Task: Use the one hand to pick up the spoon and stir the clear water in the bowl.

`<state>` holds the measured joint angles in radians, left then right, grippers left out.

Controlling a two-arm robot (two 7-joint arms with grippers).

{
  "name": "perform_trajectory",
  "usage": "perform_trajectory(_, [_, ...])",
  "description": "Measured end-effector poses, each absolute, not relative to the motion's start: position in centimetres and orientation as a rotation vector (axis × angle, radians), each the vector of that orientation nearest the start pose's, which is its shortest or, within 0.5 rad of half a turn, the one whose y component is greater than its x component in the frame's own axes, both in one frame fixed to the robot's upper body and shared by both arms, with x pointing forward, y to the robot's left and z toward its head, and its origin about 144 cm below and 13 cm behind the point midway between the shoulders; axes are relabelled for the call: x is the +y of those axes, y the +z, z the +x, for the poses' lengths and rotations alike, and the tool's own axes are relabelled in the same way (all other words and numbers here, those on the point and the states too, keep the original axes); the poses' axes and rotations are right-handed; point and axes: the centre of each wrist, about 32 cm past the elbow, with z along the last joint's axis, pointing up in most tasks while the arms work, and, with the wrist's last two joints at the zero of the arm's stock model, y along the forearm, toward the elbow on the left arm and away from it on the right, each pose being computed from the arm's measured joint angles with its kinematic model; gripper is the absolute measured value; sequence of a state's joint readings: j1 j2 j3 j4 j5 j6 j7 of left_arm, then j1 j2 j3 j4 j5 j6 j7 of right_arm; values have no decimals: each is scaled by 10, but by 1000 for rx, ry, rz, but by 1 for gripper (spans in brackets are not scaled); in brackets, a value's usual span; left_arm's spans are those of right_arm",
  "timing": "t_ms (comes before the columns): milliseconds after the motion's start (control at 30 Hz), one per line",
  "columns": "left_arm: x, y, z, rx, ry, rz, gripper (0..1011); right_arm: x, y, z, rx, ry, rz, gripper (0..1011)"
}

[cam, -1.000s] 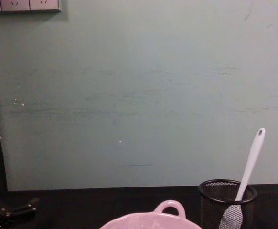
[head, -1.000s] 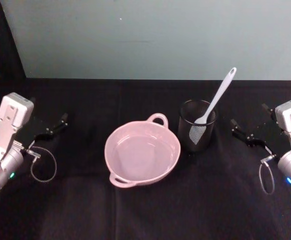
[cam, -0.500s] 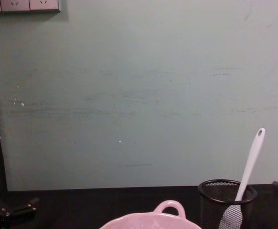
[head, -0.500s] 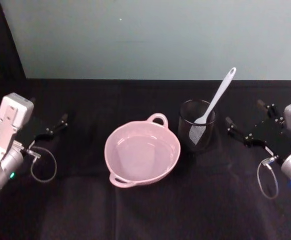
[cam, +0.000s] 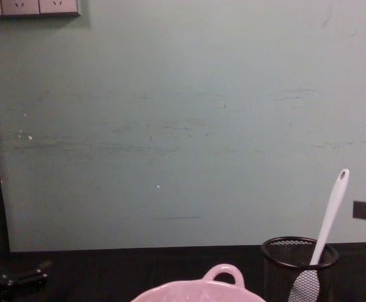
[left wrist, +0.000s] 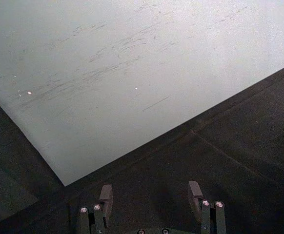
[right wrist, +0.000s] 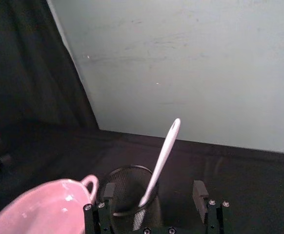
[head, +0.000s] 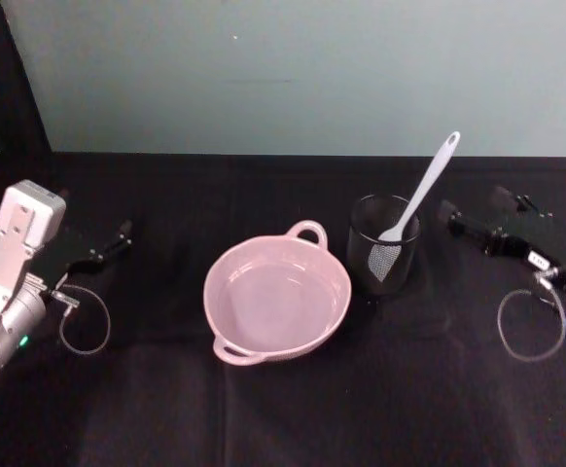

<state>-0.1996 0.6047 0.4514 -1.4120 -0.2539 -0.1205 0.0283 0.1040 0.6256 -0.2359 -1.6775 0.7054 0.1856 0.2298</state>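
on right end effector (head: 476, 207), perhaps label (head: 539, 259)

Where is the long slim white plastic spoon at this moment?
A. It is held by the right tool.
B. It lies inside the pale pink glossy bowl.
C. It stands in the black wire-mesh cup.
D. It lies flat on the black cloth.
C: the long slim white plastic spoon stands tilted in the black wire-mesh cup, blade down and handle rising above the rim, while the right tool is open and apart from it.
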Motion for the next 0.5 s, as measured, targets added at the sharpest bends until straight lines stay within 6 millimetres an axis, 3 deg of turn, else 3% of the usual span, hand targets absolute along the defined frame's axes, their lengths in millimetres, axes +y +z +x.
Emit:
perform_trajectory(233, [310,1140,489,-285,1248,304,1011,-326,1220,499,359,-1040,55,1003])
perform_trajectory(500, [310,1140,489,-285,1248,304,1011,-321,1220,519,463,-994,114,1003])
